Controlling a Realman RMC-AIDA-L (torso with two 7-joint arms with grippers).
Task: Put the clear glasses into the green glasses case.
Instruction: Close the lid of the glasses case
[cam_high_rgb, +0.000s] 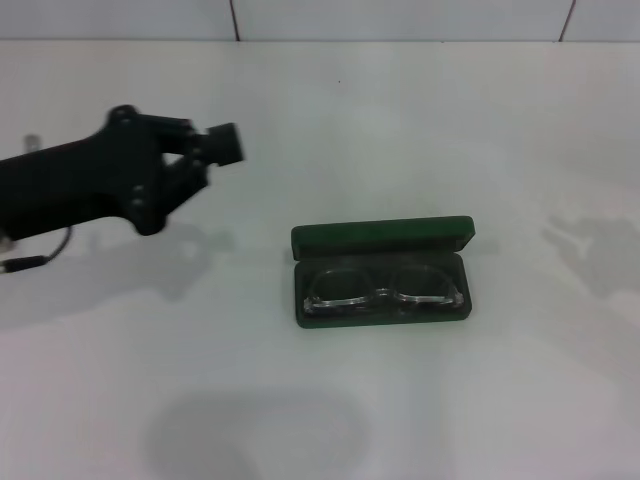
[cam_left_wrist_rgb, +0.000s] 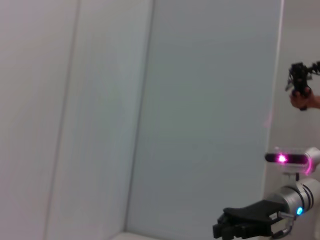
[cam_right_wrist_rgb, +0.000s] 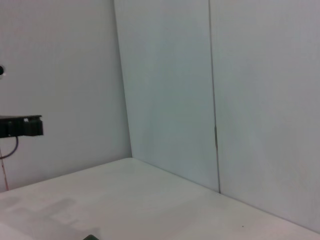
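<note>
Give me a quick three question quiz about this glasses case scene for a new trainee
1. True or false: the clear glasses lie inside the green glasses case.
2. Is the case lid A) open or B) shut?
3. Which gripper shows in the head view?

Key: 1. True. 2. A, the lid stands up behind the tray. 3. The left gripper, raised apart from the case on the robot's left; the right gripper is outside that view.

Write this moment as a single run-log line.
clear glasses: inside green glasses case, lid open | left pincer: raised left of case, holding nothing | right pincer: out of head view
</note>
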